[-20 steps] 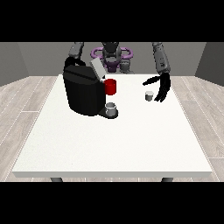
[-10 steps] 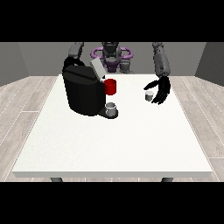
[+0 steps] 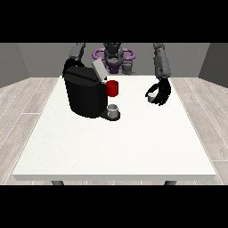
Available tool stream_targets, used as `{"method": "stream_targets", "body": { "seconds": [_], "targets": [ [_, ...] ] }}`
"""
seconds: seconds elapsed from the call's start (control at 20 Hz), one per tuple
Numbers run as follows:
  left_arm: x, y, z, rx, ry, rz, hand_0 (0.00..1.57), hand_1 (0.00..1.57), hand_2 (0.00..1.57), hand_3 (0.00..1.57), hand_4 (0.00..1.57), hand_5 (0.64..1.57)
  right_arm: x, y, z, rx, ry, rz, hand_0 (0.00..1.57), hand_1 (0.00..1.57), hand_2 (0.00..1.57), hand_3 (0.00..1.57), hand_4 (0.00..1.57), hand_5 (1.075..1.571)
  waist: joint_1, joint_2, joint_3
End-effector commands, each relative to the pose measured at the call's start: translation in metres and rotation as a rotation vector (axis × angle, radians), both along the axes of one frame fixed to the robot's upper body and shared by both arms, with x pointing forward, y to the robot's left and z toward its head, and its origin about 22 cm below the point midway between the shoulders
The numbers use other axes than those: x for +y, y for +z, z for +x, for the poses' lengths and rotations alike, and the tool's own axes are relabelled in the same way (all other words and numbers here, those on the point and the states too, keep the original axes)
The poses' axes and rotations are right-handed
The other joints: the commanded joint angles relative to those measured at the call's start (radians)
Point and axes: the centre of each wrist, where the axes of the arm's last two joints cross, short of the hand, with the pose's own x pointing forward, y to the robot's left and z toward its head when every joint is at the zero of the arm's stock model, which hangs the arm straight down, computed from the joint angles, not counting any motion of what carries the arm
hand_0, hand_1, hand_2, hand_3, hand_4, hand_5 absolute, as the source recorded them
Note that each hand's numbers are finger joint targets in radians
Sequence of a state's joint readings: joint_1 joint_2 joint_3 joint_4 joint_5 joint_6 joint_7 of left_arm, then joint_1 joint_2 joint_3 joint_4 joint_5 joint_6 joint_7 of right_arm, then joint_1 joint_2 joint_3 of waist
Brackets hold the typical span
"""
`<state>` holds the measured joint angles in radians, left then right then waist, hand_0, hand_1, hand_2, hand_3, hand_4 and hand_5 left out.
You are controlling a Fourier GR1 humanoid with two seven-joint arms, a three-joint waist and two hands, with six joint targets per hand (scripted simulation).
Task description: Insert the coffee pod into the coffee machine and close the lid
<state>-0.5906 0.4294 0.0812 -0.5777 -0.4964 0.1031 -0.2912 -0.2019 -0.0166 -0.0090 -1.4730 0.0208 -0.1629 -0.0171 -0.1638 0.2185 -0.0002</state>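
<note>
A black coffee machine (image 3: pixel 84 93) stands at the table's back left, its grey lid (image 3: pixel 99 70) tilted up and open. A red part (image 3: pixel 112 88) sticks out of its front above a small grey cup (image 3: pixel 113 110) on the drip stand. The small pale coffee pod (image 3: pixel 152 97) sits at the back right, with the hand at the view's right (image 3: pixel 161 93) curled round it. The hand at the view's left (image 3: pixel 68 67) is mostly hidden behind the machine.
The large white table (image 3: pixel 116 147) stretches towards the camera, with its front edge low in the view. The robot's torso (image 3: pixel 113 55) stands behind the far edge. Wooden floor surrounds the table.
The hand at the view's right has lowered and closed in around the pod. The machine and the other arm have stayed put.
</note>
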Motion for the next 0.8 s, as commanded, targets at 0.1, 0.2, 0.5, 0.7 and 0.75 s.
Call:
{"method": "stream_targets", "body": {
  "seconds": [0.1,0.2,0.5,0.7,0.75],
  "targets": [
    [0.001,0.009,0.009,-0.095,-0.001,0.095,0.99,0.99,1.09,0.87,0.29,1.571,-0.004,0.008,0.007,-0.051,0.018,0.030,0.00,0.00,0.00,0.00,0.51,1.571,-0.021,0.068,-0.0002],
    [0.036,0.009,-0.006,-0.032,-0.002,0.129,0.90,0.90,1.01,0.78,0.31,1.571,-0.011,0.014,0.001,-0.080,0.028,0.001,0.00,0.00,0.00,0.00,0.53,1.571,-0.023,0.064,-0.0005],
    [0.003,0.018,0.015,-0.091,-0.071,0.123,1.27,1.27,1.40,1.36,0.51,1.571,0.002,-0.010,0.000,-0.040,0.004,0.037,0.00,0.00,0.00,0.00,0.42,1.571,-0.003,0.041,-0.0002],
    [-0.013,0.045,0.035,-0.099,-0.190,0.101,1.48,1.48,1.47,1.41,0.63,1.571,0.010,-0.017,0.003,0.014,-0.035,0.044,0.00,0.00,0.00,0.00,0.44,1.571,0.019,-0.005,0.0001],
    [0.000,0.043,0.029,-0.107,-0.189,0.098,1.45,1.45,1.45,1.39,0.62,1.571,-0.014,0.000,0.009,0.048,-0.018,0.045,0.00,0.00,0.00,0.00,0.44,1.571,0.001,-0.030,-0.0002]
  ]
}}
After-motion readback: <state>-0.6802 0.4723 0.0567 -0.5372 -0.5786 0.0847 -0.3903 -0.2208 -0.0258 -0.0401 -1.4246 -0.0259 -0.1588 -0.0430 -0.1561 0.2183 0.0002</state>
